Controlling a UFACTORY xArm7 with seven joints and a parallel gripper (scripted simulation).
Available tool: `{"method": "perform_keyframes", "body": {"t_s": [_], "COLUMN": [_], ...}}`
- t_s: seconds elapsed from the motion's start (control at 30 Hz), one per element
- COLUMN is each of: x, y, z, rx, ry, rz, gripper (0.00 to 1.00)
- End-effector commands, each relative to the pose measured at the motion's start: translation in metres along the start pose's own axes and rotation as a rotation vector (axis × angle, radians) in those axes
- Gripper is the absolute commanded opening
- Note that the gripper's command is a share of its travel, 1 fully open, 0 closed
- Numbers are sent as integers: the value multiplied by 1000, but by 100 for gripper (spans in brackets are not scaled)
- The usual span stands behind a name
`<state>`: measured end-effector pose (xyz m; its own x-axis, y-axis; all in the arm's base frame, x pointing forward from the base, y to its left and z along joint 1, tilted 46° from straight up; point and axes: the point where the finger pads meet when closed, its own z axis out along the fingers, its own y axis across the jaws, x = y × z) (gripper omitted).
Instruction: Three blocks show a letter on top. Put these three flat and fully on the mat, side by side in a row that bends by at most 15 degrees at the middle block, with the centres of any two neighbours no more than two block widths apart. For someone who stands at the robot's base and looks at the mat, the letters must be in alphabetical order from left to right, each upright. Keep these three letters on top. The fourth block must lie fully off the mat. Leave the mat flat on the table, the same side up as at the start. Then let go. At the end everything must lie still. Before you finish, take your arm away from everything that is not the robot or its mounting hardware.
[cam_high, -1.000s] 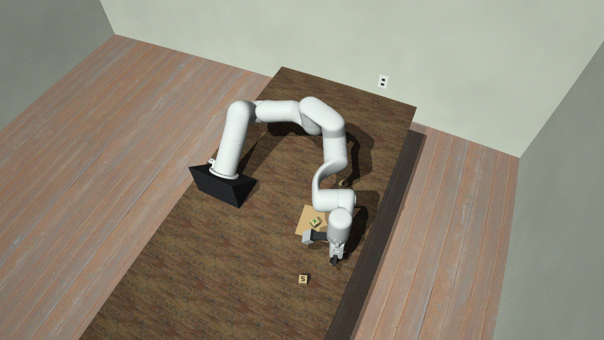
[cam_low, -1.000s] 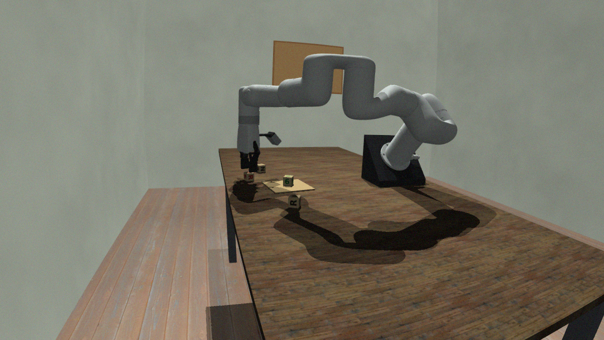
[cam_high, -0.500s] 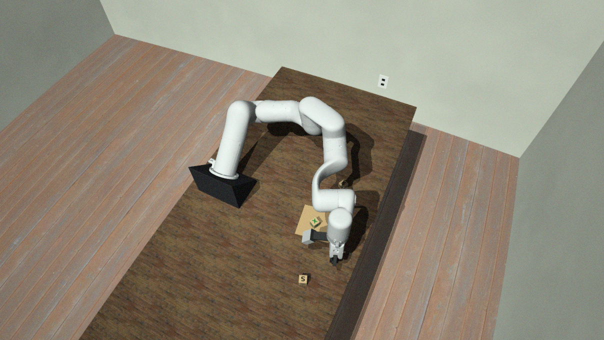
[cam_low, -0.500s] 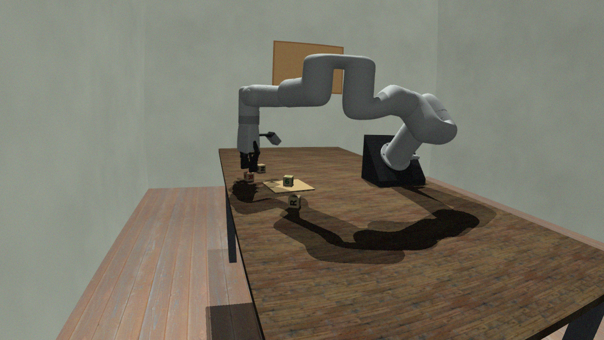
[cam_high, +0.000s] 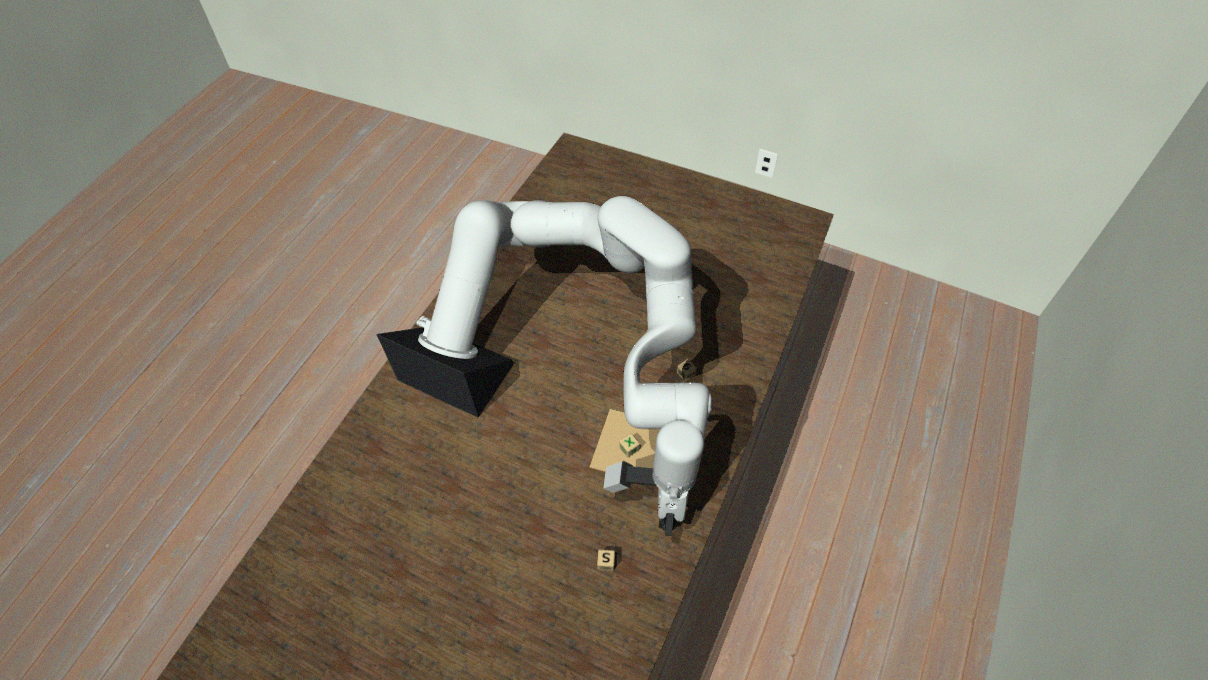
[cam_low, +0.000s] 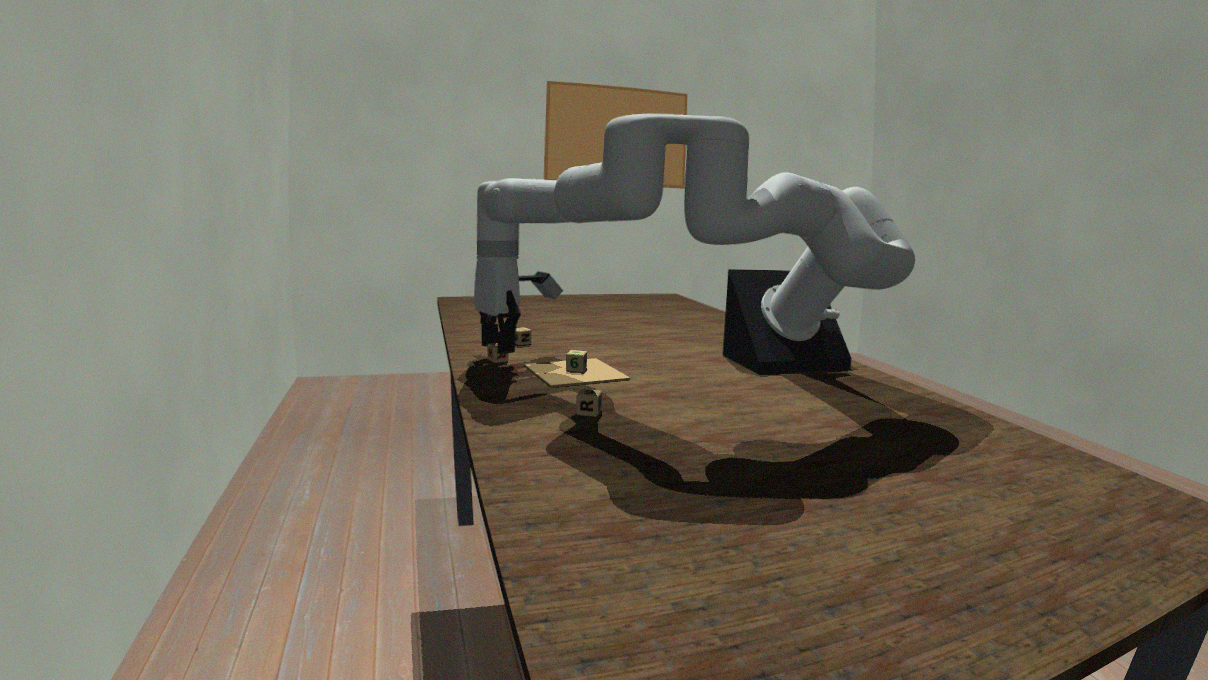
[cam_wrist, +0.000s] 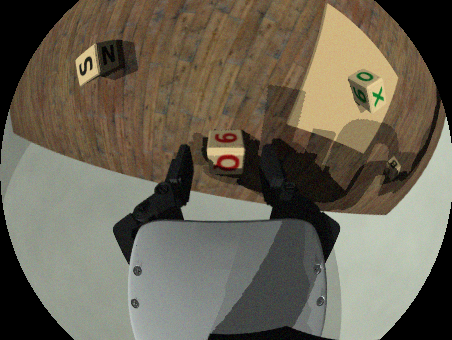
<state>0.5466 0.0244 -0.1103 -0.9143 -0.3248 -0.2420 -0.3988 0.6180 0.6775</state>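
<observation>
My gripper (cam_wrist: 226, 156) is open and points straight down over a block with red marks (cam_wrist: 226, 152), near the table's edge. The block lies on the table between the two fingers, with a gap on each side. It shows below the fingertips in the exterior view (cam_low: 500, 356). The gripper's body hides it in the top view (cam_high: 672, 523). The tan mat (cam_high: 621, 437) lies flat beside it. A block with a green X on top (cam_high: 630, 443) sits on the mat. A block with S on top (cam_high: 606, 558) lies off the mat. A block showing R on its side (cam_low: 589, 403) lies just off the mat's other end.
The table's long edge (cam_high: 743, 506) runs close beside the gripper. The arm's black base (cam_high: 443, 367) stands across the table. The arm's wrist hides part of the mat in the top view.
</observation>
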Motion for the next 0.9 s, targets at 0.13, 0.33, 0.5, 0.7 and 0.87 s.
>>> {"method": "perform_keyframes", "body": {"t_s": [0.13,0.33,0.5,0.7,0.87], "x": [-1,-1,-1,-1,-1], "y": [-1,-1,-1,-1,-1], "z": [7,15,16,16,16], "rx": [5,5,5,5,5], "ry": [-3,-3,-3,-3,-3], "rz": [0,0,0,0,0], "gripper": [69,69,69,69,69]}}
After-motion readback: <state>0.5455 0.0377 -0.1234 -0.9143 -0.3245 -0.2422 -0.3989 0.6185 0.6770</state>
